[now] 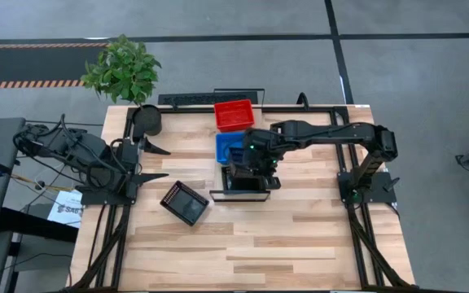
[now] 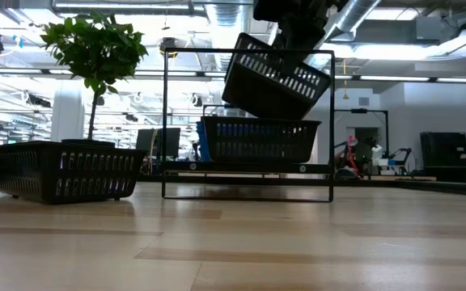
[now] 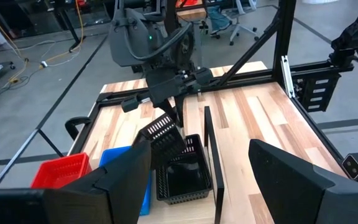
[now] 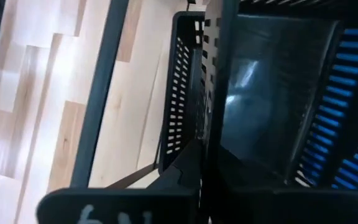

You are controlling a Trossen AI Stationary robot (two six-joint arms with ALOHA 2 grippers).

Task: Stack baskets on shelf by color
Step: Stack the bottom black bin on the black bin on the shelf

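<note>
While our right gripper (image 3: 166, 112) holds a black basket (image 2: 274, 74) tilted just above another black basket (image 2: 257, 141) on the shelf (image 1: 236, 195), we judge the black stack half built. Blue basket (image 1: 228, 146) and red basket (image 1: 234, 114) lie just beyond. A third black one (image 1: 185, 202) waits left. Left gripper (image 1: 155, 163) rests wide apart at left.

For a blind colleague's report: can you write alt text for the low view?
A tilted black basket hangs from the right gripper just above another black basket inside a thin black frame. A third black basket sits left, before a leafy plant.
</note>
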